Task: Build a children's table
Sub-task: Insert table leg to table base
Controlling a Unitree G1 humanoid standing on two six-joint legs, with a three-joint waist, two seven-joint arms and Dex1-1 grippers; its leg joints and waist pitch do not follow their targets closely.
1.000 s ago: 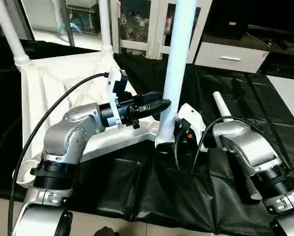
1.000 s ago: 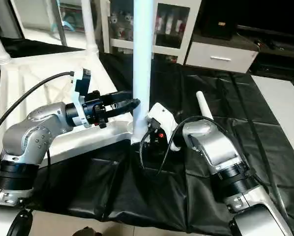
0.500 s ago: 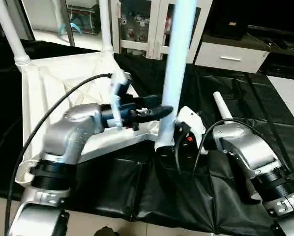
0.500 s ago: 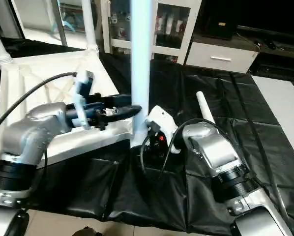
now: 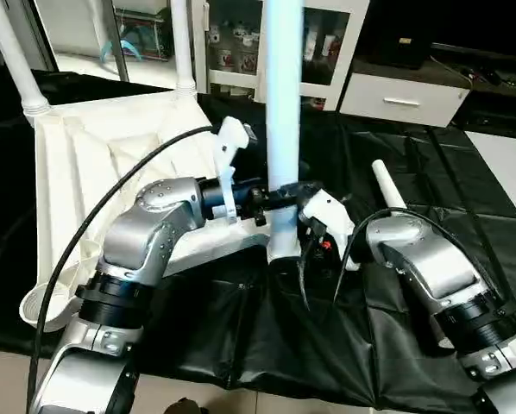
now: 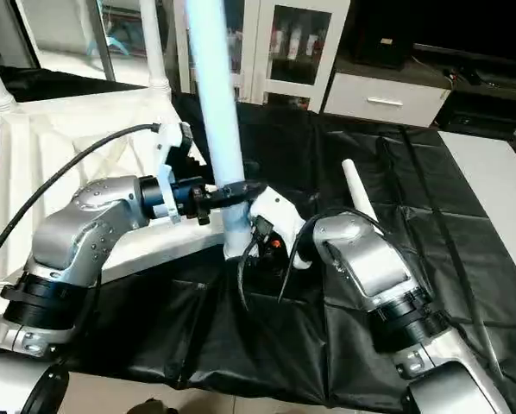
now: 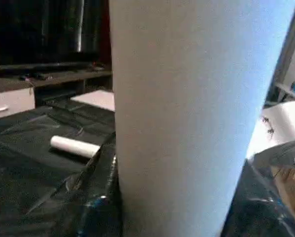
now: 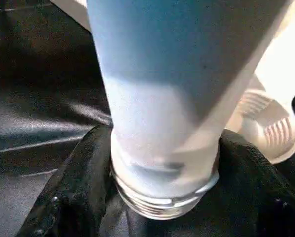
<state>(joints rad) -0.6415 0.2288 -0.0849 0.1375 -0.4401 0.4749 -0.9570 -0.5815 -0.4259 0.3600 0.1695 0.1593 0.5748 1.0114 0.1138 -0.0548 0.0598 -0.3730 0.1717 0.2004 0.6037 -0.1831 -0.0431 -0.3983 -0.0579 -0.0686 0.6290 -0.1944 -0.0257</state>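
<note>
Black-draped worktop (image 5: 431, 172) fills the frame; white cabinets and a drawer unit line the upper edge. Table top (image 5: 94, 172), white, ribbed underside up, at centre left, two legs (image 5: 182, 43) standing at its upper corners. Third leg (image 5: 282, 112) upright at centre frame, base at the top's near corner. Left gripper (image 5: 284, 195) clamped on this leg's lower part; right gripper (image 8: 157, 163) clamped around its threaded base. Fourth leg (image 5: 386, 183) lies loose, right of centre.
</note>
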